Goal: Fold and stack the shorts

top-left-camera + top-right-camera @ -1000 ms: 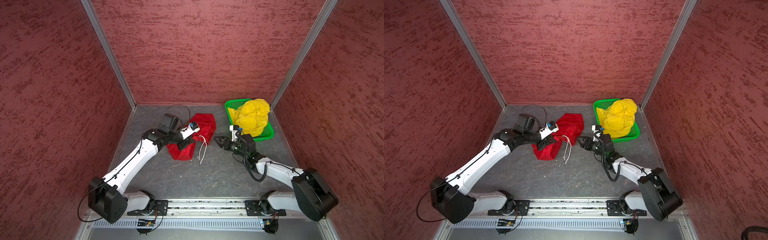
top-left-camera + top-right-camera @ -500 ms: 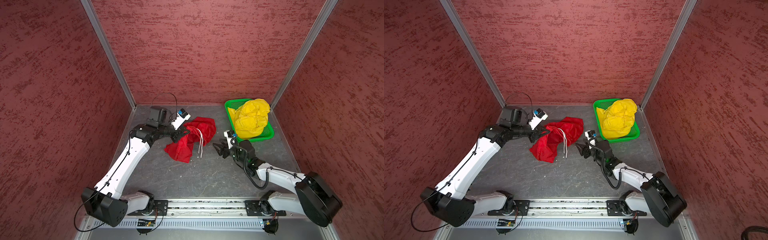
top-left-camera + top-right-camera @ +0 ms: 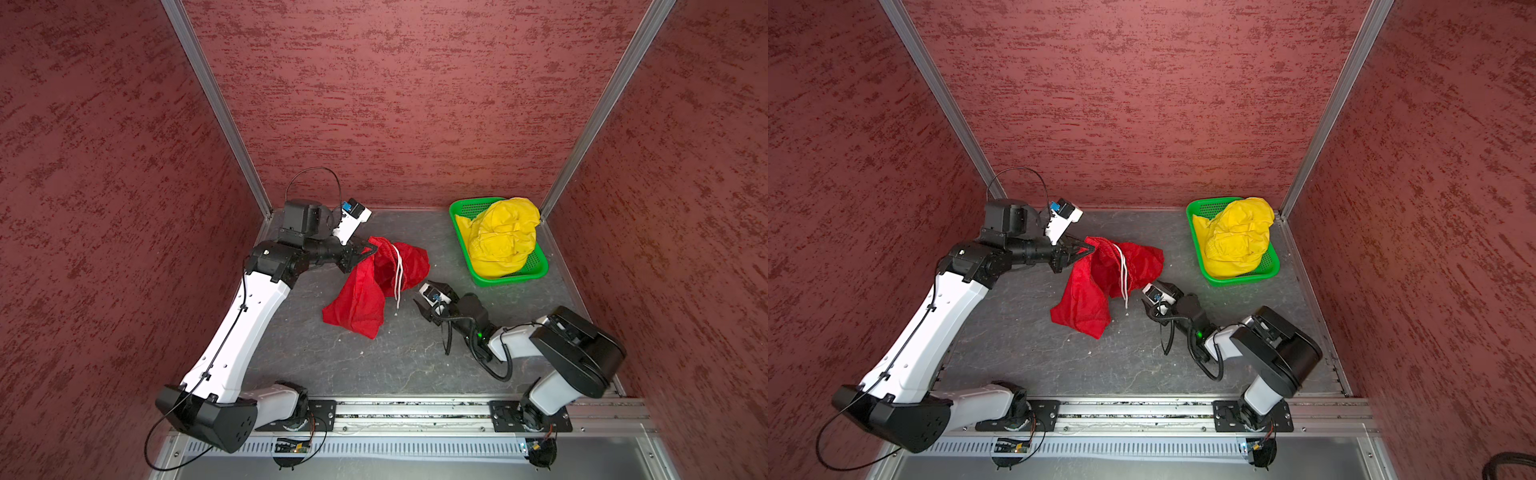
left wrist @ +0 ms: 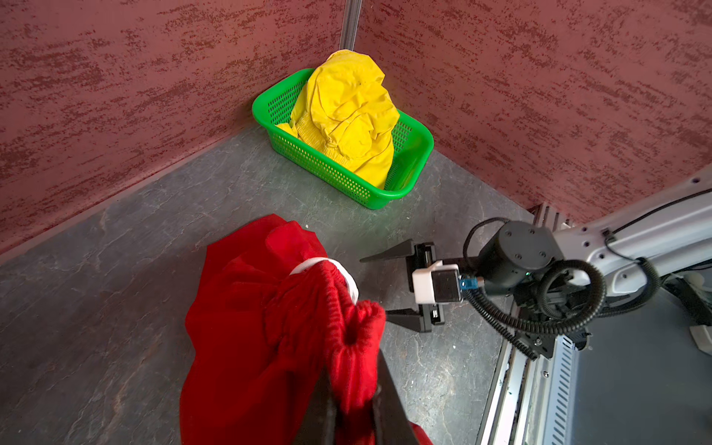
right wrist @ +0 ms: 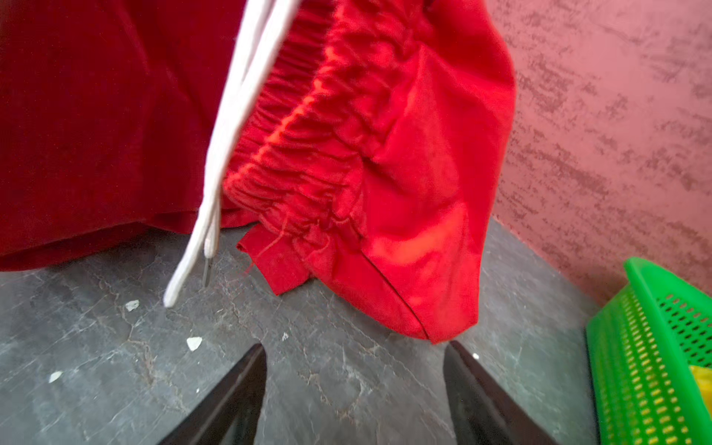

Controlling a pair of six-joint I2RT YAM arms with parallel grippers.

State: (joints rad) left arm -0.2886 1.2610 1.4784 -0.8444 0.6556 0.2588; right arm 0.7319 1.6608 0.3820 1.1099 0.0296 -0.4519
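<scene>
Left wrist view shows my left tool (image 4: 352, 362) pinching the red shorts (image 4: 250, 308) by the waistband (image 4: 335, 293); I have lifted them higher than a second ago, so they hang down to the tabletop (image 4: 96, 269). My right tool (image 4: 375, 287) has come closer, spread wide and empty, to grab the other side. The yellow shorts (image 4: 346, 119) sit in the green basket (image 4: 327, 169).
</scene>
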